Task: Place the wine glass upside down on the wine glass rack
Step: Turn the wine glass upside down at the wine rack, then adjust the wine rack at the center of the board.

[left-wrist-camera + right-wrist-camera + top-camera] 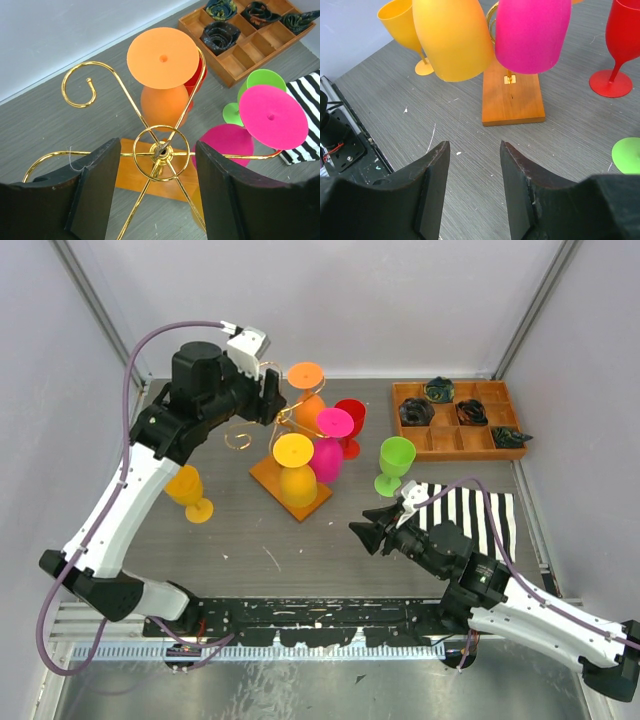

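The wine glass rack (240,436) is gold wire on an orange-brown base (270,478). Three glasses hang on it upside down: orange (305,374), pink (334,422) and yellow (293,449). My left gripper (268,395) hovers open just above the rack's hub (161,150), holding nothing, with the orange glass (162,57) hanging beyond it. My right gripper (370,530) is open and empty low over the table, pointing at the rack base (512,100). An amber glass (186,485), a red one (355,410) and a green one (396,455) stand upright on the table.
A compartmented wooden tray (455,453) with dark items sits at the back right. A black-and-white striped cloth (470,515) lies under my right arm. Grey walls close in the back and both sides.
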